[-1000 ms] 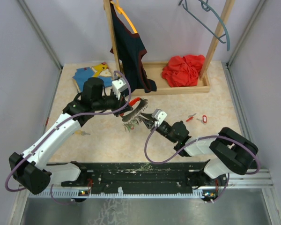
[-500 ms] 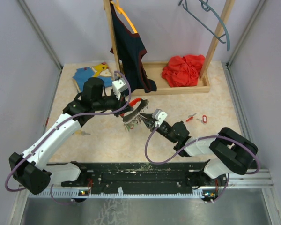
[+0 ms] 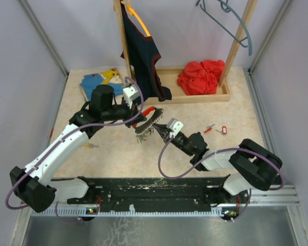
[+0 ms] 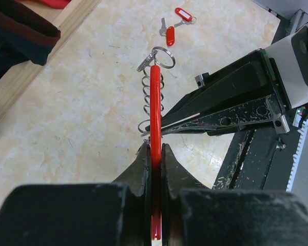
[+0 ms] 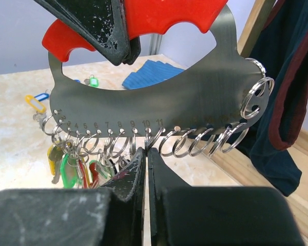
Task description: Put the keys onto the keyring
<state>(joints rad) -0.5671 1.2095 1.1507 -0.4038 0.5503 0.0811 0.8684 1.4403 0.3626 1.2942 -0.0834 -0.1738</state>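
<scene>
Top looks down; wrists share keyring rack (image 5: 159, 97)

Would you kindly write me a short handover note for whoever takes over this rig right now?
Left gripper: shut on the red-handled steel ring rack, held above the table.
Right gripper: closed at the rack's middle rings; whether it pinches a key cannot be told.
Done: several tagged keys hang on the low-numbered rings.
Left: two red-tagged keys lie loose on the table; many rings are bare.

Beige marbled tabletop (image 3: 118, 154); pale lilac walls (image 3: 20, 77); wooden rack (image 3: 195, 98) behind
</scene>
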